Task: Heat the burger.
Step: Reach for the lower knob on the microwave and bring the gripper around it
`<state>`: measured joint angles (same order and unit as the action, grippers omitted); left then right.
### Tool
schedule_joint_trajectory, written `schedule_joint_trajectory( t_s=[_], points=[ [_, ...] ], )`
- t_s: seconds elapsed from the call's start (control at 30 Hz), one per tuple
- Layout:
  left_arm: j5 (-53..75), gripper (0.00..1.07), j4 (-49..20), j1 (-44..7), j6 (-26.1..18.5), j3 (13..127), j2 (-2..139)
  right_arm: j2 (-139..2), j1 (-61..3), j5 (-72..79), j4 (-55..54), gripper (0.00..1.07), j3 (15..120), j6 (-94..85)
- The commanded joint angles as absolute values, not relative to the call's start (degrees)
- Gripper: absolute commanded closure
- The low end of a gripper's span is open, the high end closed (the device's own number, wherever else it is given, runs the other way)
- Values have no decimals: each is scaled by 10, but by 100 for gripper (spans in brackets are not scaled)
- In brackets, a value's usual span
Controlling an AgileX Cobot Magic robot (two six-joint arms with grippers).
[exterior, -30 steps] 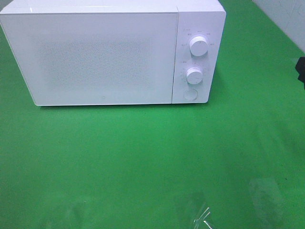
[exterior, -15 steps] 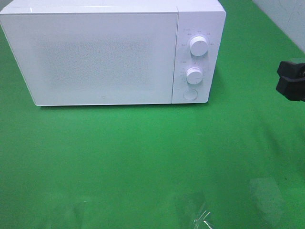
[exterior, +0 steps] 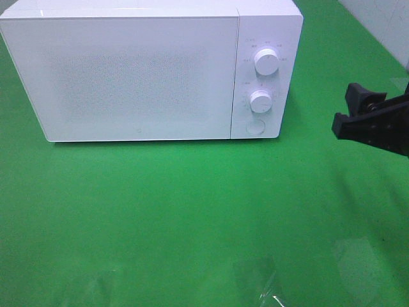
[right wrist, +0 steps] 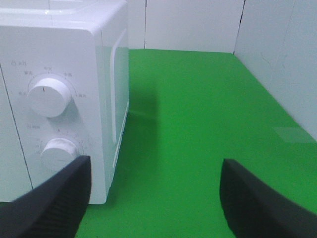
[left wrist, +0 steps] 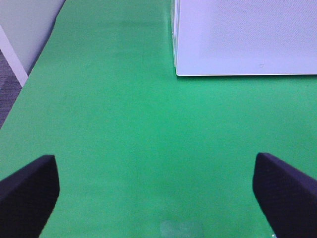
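- Your right end effector (exterior: 348,110) shows at the right edge of the high view, about level with the microwave's lower knob (exterior: 260,101). Its 2 dark fingers are spread apart and hold nothing.
- In the right wrist view, those fingers (right wrist: 59,193) stand close to the microwave's control-panel corner, with both knobs in sight.
- Your left end effector (left wrist: 154,168) is wide open and empty, over bare green counter (left wrist: 124,124). The microwave's front corner lies ahead of it.
- The white microwave (exterior: 140,70) fills the upper left of the high view, with its door (exterior: 128,128) shut.
- The upper knob (exterior: 266,62), the lower knob and 1 round button (exterior: 255,126) are stacked on its right-hand panel.
- The burger appears in none of your 3 views, so you cannot tell where it sits.
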<state>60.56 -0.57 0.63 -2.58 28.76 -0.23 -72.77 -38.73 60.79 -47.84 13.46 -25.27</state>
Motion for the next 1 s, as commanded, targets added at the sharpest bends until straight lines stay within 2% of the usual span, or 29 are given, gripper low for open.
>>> schedule_joint_trajectory(
  t_s=[0.03, 0.07, 0.23, 0.63, 1.0],
  points=[
    [597, 8, -10, 9, -23, 287, -18, -761, -422, 658, -519, 37, 138, -261],
    [597, 8, -10, 9, -23, 287, -18, -788, -447, 677, -540, 37, 149, -261],
    [597, 8, -10, 9, -23, 287, -18, -857, -486, 689, -549, 37, 189, -261],
    [597, 8, -10, 9, -23, 287, -18, -956, -489, 673, -549, 37, 273, -222],
    [597, 8, -10, 9, -23, 287, -18, -1001, -489, 676, -544, 37, 284, -174]
  ],
)
